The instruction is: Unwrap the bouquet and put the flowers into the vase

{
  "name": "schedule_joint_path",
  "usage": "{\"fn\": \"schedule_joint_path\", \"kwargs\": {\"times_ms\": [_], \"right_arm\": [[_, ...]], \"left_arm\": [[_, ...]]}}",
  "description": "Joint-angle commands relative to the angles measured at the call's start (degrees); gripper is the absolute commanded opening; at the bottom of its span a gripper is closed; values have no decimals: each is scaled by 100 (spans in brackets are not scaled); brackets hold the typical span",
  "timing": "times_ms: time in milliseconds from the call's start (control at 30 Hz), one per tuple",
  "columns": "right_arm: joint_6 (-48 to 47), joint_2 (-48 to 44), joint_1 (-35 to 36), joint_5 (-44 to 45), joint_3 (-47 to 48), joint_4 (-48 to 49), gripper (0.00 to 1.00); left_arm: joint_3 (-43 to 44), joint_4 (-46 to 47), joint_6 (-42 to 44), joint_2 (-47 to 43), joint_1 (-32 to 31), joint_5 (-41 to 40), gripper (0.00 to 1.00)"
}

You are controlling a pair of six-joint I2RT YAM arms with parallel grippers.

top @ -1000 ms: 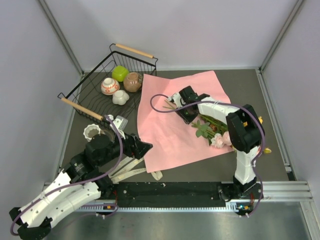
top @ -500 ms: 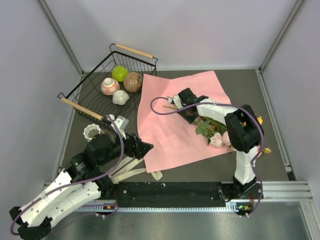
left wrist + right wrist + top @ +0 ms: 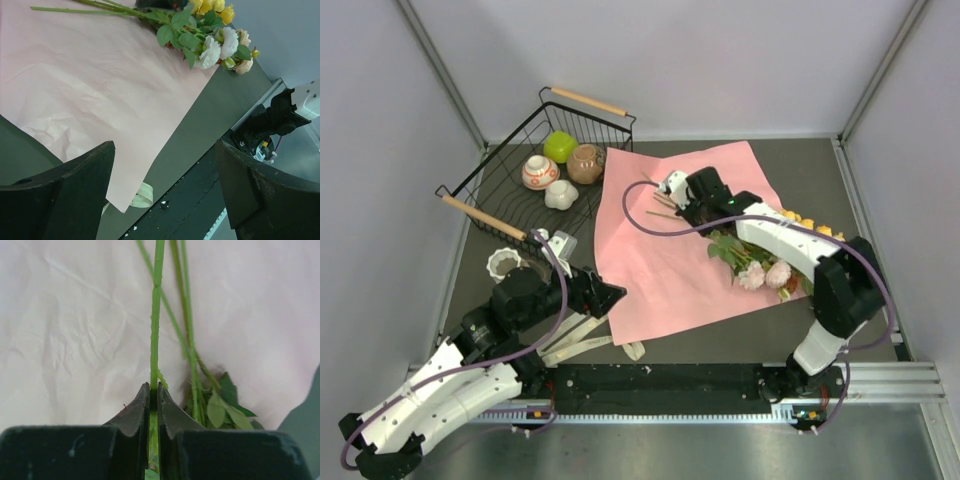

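**Top external view.** The pink wrapping paper (image 3: 660, 270) is spread flat across the middle of the desk (image 3: 750, 335) and reaches toward its far right corner, so the unwrapping is judged done. The flowers (image 3: 752, 268) are laid on the paper's right part, with the blooms toward the near right and the stems toward the far edge. The right gripper (image 3: 686, 203) is set at the stem ends, probably so that the stems can go into the vase first. The white ribbed vase (image 3: 505, 263) stands upright by the desk's left edge, just beside the left arm and well apart from the flowers. No flower is seen in it. The cream ribbon (image 3: 588, 343) is left by the near edge, and a wire basket (image 3: 588, 101) is kept at the far left corner.

**Left wrist view.** The left gripper (image 3: 164, 147) is held wide apart above the paper's near corner, and nothing is gripped. It is seemingly kept clear of the other arm's work.

**Right wrist view.** The jaws are clenched on one green stem (image 3: 156, 315). The other stems are left lying free beside it, so a single flower is judged to be picked.
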Motion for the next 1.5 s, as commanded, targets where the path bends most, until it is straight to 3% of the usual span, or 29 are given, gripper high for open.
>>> {"fn": "schedule_joint_path", "kwargs": {"times_ms": [0, 167, 400, 533, 633, 700, 900, 1133, 1467], "right_arm": [[34, -843, 35, -213, -85, 432, 0], [578, -1264, 35, -406, 63, 573, 0], [2544, -1730, -105, -1398, 555, 529, 0], [3663, -1793, -649, -2978, 653, 573, 0], [4200, -1600, -1054, -4829, 653, 564, 0], [4315, -1573, -1160, -5265, 504, 564, 0], [3920, -1994, -1160, -5512, -242, 713, 0], [4201, -2521, -1099, -6137, -955, 1706, 0], [3990, -3190, -625, -6190, -1289, 2049, 0]], "left_arm": [[256, 139, 62, 18, 16, -94, 87], [388, 34, 62, -52, 16, -120, 87], [669, 51, 27, 53, 16, 195, 92], [897, 104, -17, 264, 16, 520, 93], [1161, 218, -69, 466, 25, 810, 94], [1319, 463, -201, 676, 25, 1074, 99], [1724, 1377, -1123, 1713, 42, 1978, 96], [2048, 2134, -1362, 2592, 147, 1261, 89], [2067, 2837, -1994, 3314, 534, 1206, 75]]}}
